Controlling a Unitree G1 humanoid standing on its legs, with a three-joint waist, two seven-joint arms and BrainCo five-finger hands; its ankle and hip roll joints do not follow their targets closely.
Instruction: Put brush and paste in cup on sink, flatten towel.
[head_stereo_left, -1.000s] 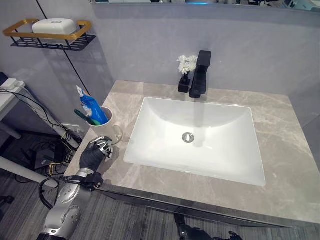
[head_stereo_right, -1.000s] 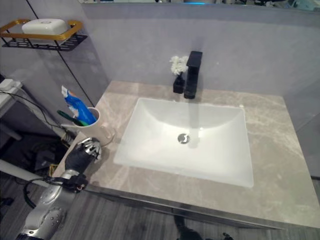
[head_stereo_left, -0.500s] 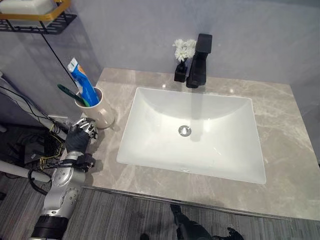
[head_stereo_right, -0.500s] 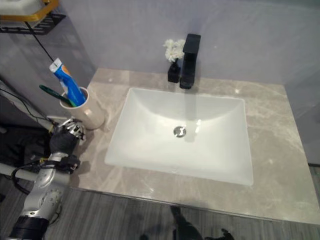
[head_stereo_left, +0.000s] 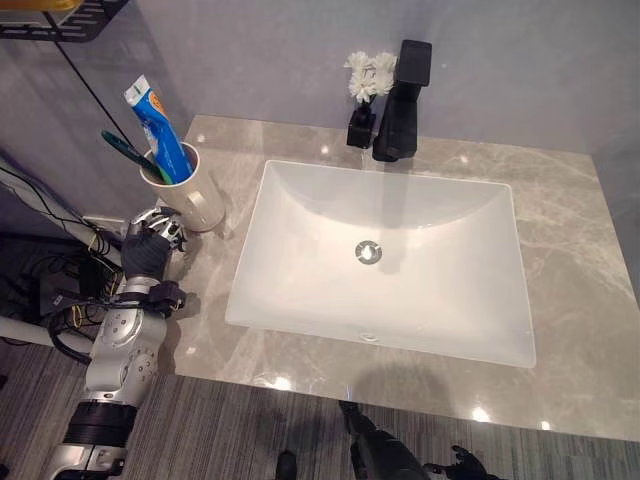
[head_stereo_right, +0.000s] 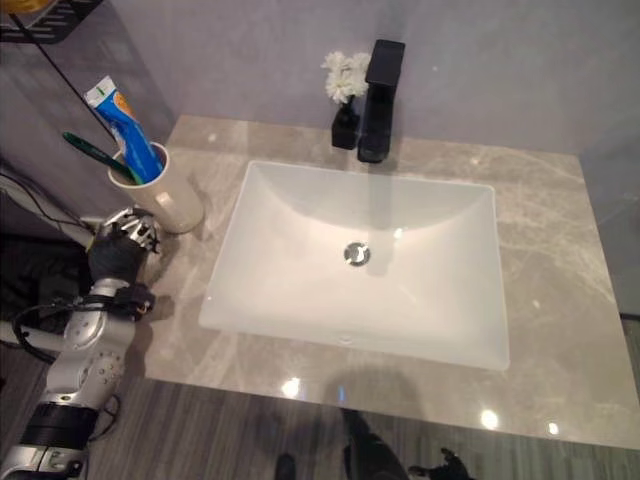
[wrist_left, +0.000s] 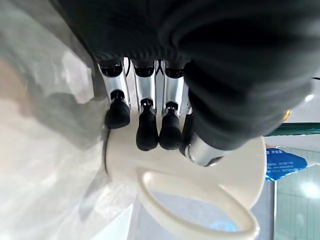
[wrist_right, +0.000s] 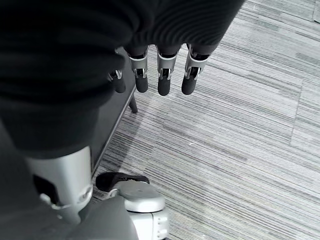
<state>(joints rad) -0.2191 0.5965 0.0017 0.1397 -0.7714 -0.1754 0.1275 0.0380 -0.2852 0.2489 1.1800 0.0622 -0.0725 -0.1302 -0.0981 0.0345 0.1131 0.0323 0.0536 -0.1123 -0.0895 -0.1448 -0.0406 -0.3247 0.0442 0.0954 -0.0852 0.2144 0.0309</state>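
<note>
- Grey marble countertop (head_stereo_left: 590, 290) carried a white rectangular basin (head_stereo_left: 300, 290), with a black faucet (head_stereo_left: 402, 100) behind it at the wall.
- Beside the faucet stood a small black vase with white flowers (head_stereo_left: 366, 88).
- At the left end of the counter stood the cream cup (head_stereo_left: 196, 200), upright, and inside it leaned the blue toothpaste tube (head_stereo_left: 158, 126) and the green toothbrush (head_stereo_left: 124, 155).
- My left hand (head_stereo_left: 148, 246) was at the counter edge just beside the cup; my fingertips (wrist_left: 146, 134) were against its wall near the handle, fingers curled and grasping nothing.
- My right hand (wrist_right: 159, 70) hung above the grey striped floor (wrist_right: 240, 140), fingers relaxed and empty.
</note>
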